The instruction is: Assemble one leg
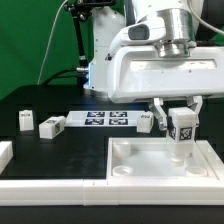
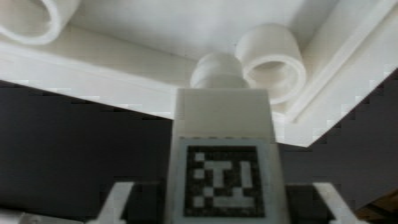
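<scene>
My gripper (image 1: pixel 181 124) is shut on a leg (image 1: pixel 182 138), a small white block with a black-and-white tag, and holds it upright. It hangs over the near right corner of the large white square piece (image 1: pixel 130 172). In the wrist view the leg (image 2: pixel 222 125) sits between my fingers (image 2: pixel 125 200). Its round tip (image 2: pixel 217 70) points down beside a round corner socket (image 2: pixel 276 68) of the square piece (image 2: pixel 125 85) and is not in it. Three more legs lie on the black table: two at the exterior view's left (image 1: pixel 25 120) (image 1: pixel 52 126) and one behind the square piece (image 1: pixel 146 122).
The marker board (image 1: pixel 105 119) lies flat on the table behind the square piece. A white part (image 1: pixel 4 152) shows at the exterior view's left edge. A second round socket (image 2: pixel 36 22) shows in the wrist view. A green screen stands at the back.
</scene>
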Available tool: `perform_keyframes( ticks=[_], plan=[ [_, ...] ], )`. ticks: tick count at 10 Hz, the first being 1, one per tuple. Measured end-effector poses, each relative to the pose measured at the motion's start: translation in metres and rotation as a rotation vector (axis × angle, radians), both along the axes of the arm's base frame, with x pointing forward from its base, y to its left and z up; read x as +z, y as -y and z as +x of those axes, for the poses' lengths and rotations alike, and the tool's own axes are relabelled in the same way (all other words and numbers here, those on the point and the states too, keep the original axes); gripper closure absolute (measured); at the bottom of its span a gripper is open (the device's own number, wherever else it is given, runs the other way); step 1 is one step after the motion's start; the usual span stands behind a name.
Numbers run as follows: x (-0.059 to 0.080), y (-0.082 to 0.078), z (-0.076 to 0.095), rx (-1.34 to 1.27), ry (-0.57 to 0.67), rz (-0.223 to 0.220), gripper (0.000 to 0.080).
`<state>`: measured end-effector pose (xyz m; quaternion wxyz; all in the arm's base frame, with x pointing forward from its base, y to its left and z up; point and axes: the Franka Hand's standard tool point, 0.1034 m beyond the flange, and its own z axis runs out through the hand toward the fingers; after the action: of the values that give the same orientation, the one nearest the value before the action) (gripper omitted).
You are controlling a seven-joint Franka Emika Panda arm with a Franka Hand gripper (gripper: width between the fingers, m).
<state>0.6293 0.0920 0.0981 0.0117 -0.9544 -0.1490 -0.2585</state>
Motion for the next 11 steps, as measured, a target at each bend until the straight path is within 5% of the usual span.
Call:
perform_keyframes(
  ticks=[6, 11],
  plan=[
    [-0.011, -0.021, -0.003, 0.012, 0.019, 0.01, 0.0508],
    [-0.027, -0.022, -0.006, 0.022, 0.008, 0.002, 0.0508]
  ],
)
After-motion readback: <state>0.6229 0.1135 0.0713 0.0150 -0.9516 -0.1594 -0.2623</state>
